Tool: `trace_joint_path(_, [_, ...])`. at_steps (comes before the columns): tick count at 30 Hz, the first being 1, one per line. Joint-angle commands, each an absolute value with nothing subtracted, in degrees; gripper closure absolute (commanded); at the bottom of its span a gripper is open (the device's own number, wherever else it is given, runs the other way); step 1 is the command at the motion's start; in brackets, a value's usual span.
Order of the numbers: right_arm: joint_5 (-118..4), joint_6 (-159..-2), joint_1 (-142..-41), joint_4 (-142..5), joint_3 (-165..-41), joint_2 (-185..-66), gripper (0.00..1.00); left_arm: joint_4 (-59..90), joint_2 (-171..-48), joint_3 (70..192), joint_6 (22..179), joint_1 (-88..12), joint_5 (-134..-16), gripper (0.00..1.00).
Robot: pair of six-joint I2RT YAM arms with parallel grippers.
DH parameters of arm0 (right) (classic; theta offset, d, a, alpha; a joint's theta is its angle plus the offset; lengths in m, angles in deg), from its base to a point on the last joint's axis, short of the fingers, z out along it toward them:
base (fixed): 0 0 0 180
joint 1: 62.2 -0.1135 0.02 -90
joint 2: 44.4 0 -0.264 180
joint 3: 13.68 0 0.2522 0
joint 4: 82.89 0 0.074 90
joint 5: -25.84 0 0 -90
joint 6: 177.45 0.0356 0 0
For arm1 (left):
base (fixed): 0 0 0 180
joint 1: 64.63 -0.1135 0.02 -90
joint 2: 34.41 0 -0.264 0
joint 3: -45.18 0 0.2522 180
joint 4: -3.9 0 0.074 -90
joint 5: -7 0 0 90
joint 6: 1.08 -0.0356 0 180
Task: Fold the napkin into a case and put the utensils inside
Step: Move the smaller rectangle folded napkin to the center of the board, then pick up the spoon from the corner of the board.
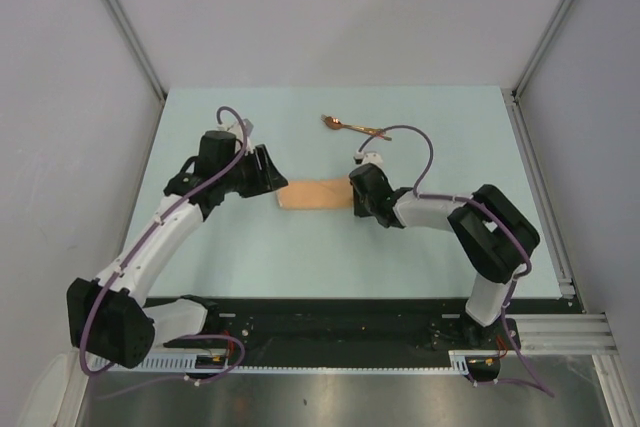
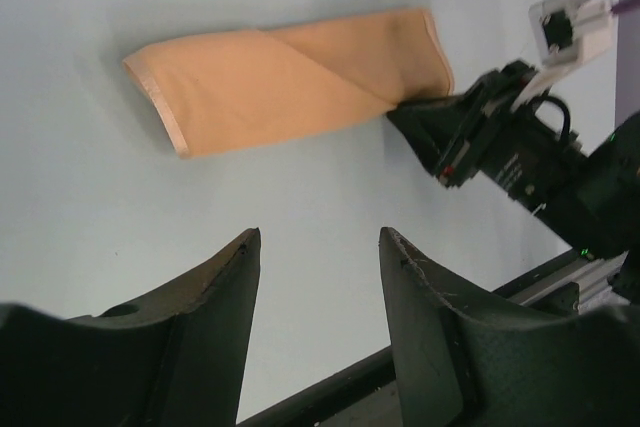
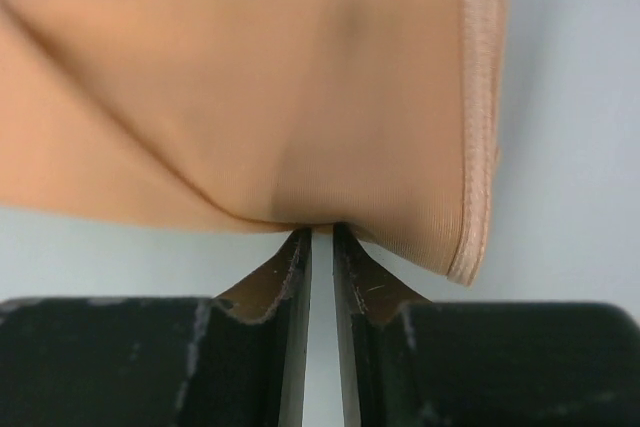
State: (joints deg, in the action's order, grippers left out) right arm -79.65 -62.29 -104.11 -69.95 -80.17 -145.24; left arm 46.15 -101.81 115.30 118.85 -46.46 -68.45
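The peach-orange napkin (image 1: 315, 195) lies folded into a long band at the table's middle, with a diagonal fold across it (image 2: 290, 77). My right gripper (image 1: 356, 197) is at its right end, jaws nearly closed and pinching the near edge of the cloth (image 3: 250, 97) at the fingertips (image 3: 321, 233). My left gripper (image 1: 274, 177) is open and empty just off the napkin's left end (image 2: 320, 237), apart from it. The copper-gold utensils (image 1: 352, 126) lie together on the table behind the napkin, spoon bowl to the left.
The pale green table (image 1: 250, 257) is walled by grey panels left and right. A metal rail (image 1: 545, 197) runs along its right edge. The arm bases stand on a black strip (image 1: 330, 332) at the near edge.
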Motion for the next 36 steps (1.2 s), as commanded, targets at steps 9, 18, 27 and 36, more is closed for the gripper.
trace_joint_path(9, [-74.0, -66.5, -91.6, -54.3, -96.3, -142.8, 0.68, 41.0, -119.6, 128.9, 120.4, -47.1, -59.2, 0.27])
trace_joint_path(18, [-70.1, -66.0, -85.7, -43.8, -104.4, -142.9, 0.24, 28.2, -149.4, 152.4, 137.2, -46.4, -68.7, 0.28])
trace_joint_path(27, [-71.7, -65.1, -82.2, -49.2, -105.7, -145.0, 0.16, 21.6, -164.2, 165.5, 143.4, -41.3, -82.8, 0.37])
trace_joint_path(36, [-65.2, -65.0, -78.5, -61.2, -127.2, -167.6, 0.32, 19.2, -161.2, 159.2, 141.8, -40.4, -87.0, 0.35])
